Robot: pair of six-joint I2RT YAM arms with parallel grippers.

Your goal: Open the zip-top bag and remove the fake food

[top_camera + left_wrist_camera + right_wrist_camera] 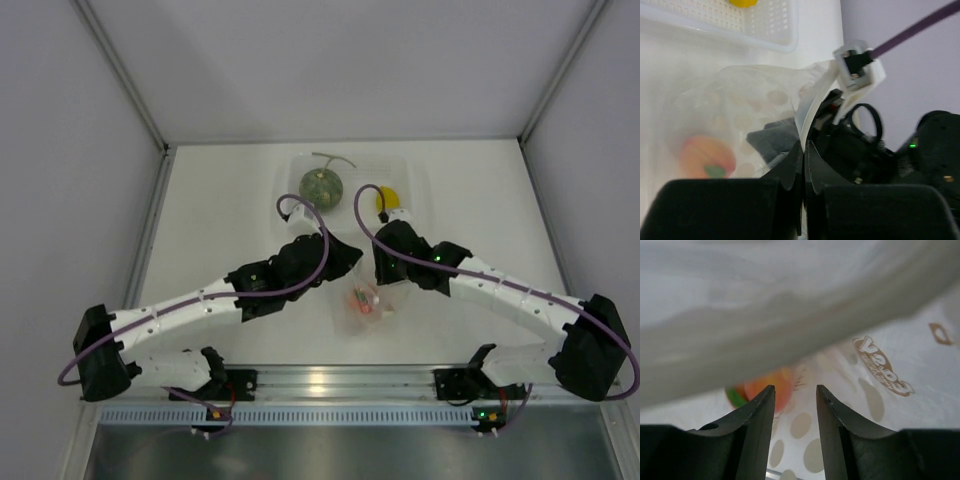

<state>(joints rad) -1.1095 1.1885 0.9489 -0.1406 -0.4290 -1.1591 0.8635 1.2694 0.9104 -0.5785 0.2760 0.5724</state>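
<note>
The clear zip-top bag lies between the two arms, with dots and brown print on its film. An orange-red toy fruit sits inside it, also seen through the film in the right wrist view. My left gripper is shut on one lip of the bag's mouth, holding it up. My right gripper is open at the bag's mouth with nothing between its fingers, pointing toward the orange-red fruit. The green melon and the yellow fruit lie in the tub.
The rigid clear tub stands at the back of the table, just behind both grippers. Its perforated wall shows in the left wrist view. Grey walls close in both sides. A metal rail runs along the near edge.
</note>
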